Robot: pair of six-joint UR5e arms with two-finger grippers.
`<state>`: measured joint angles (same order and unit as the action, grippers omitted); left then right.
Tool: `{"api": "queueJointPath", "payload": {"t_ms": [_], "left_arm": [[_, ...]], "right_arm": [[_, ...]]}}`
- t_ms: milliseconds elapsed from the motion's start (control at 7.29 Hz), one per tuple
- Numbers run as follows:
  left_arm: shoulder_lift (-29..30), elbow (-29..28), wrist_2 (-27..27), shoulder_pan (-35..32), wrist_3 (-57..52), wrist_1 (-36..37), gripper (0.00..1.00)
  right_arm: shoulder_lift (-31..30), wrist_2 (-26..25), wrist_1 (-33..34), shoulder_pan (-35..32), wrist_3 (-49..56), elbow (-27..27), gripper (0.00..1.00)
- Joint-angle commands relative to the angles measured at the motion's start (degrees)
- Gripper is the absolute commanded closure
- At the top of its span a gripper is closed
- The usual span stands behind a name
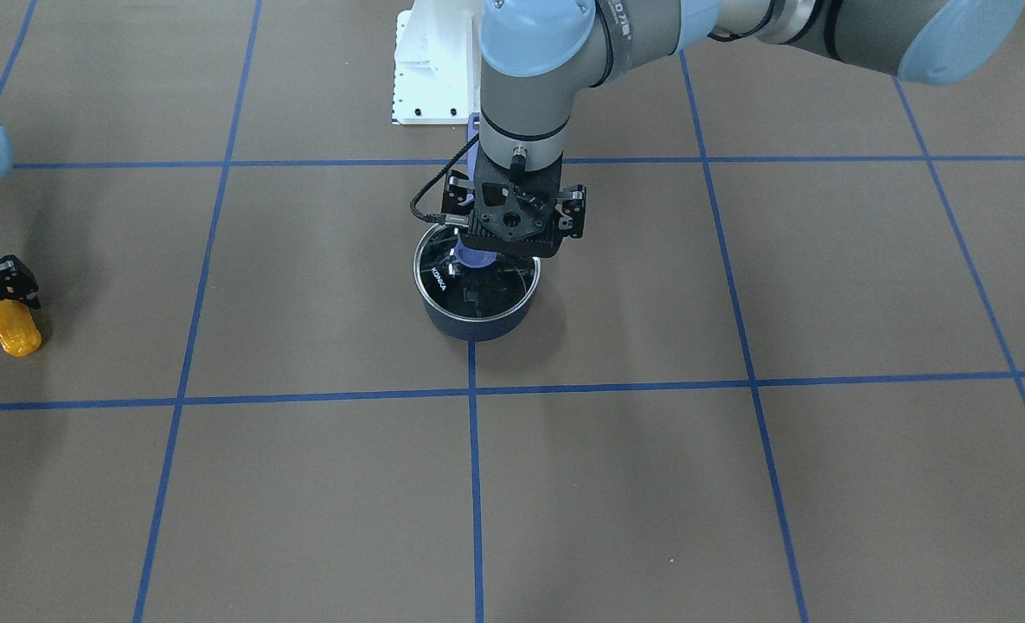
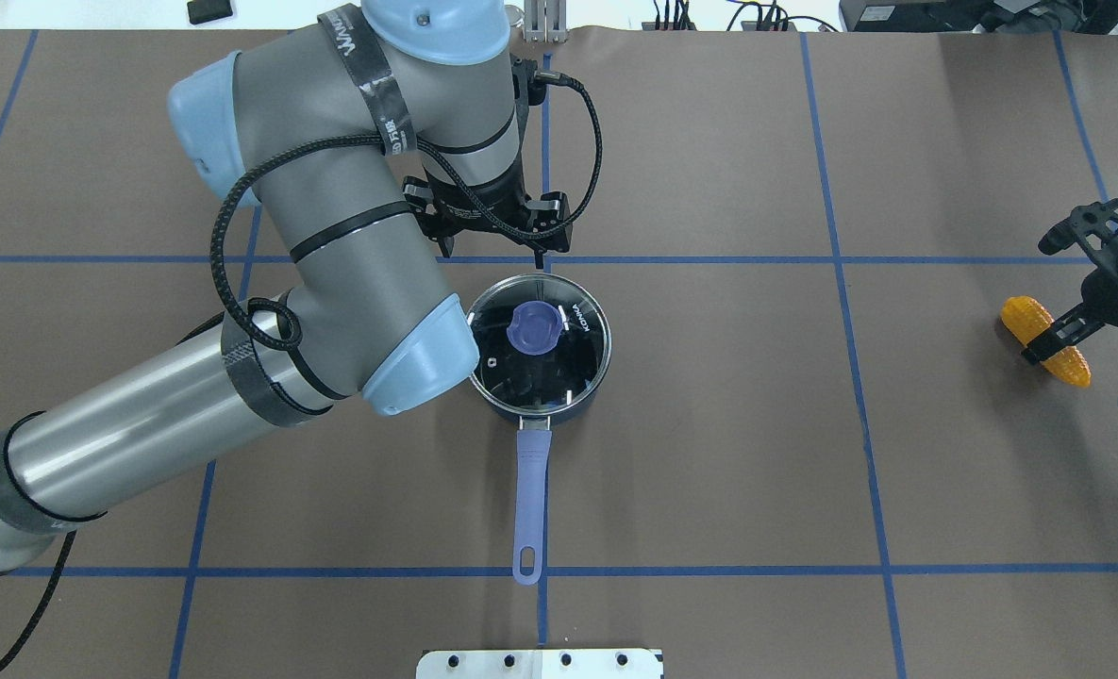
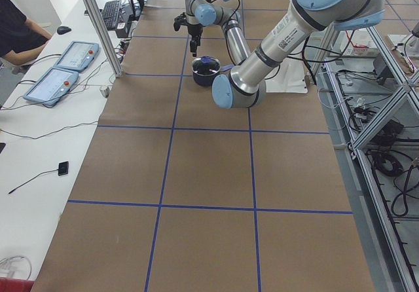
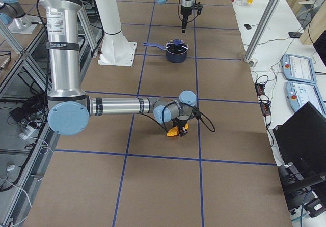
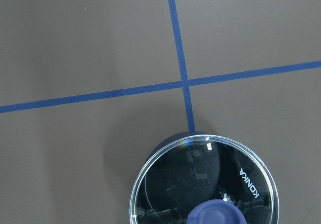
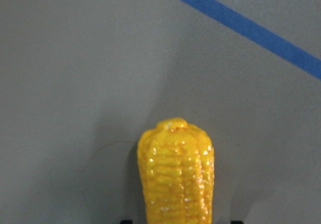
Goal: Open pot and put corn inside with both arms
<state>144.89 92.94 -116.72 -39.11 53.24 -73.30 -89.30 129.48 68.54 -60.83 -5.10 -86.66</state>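
Observation:
A dark blue pot (image 2: 538, 391) with a long blue handle (image 2: 530, 509) stands mid-table. A glass lid (image 2: 573, 358) with a blue knob (image 2: 535, 327) sits on it. My left gripper (image 1: 512, 247) hangs open and empty above the pot's far rim, not touching the lid. The left wrist view shows only the lid (image 5: 200, 184) at its lower edge, no fingers. The orange-yellow corn (image 2: 1044, 339) lies on the table at the far right. My right gripper (image 2: 1049, 335) is down over it, open, with a finger on each side. The corn (image 6: 175, 174) fills the lower right wrist view.
The white robot base plate (image 1: 430, 78) lies behind the pot, toward the robot. Blue tape lines (image 2: 691, 259) grid the brown table. An operator's bench with control pendants (image 3: 59, 82) runs along the far side. Bare table lies between pot and corn.

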Motion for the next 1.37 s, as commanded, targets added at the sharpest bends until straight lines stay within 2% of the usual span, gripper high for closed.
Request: {"api": "queueJointPath", "payload": {"t_ms": [0,275,549,686,961,1235], "left_arm": [[0.0,0.1,0.0,0.0,-0.1,-0.1,0.00],[0.0,0.1,0.0,0.0,0.0,-0.1,0.00],[0.0,0.3,0.0,0.1,0.1,0.0,0.00],[0.0,0.2,0.1,1.0,0.1,0.1,0.00],[-0.7,-0.2,2.6,6.0,0.2,-0.1,0.00],[-1.2,-0.9,2.6,7.4,-0.3,-1.9,0.00]], "right_arm": [[0.1,0.4,0.3,-0.7,0.1,-0.3,0.70],[0.2,0.3,0.3,-0.9,0.1,-0.3,0.80],[1.0,0.4,0.4,-1.8,0.1,-0.5,0.82],[3.1,0.5,2.5,-3.1,0.1,-1.0,0.82],[5.9,0.4,11.5,-3.5,0.1,-7.3,0.84],[9.4,0.4,18.5,-3.7,0.0,-11.1,0.84]]}}
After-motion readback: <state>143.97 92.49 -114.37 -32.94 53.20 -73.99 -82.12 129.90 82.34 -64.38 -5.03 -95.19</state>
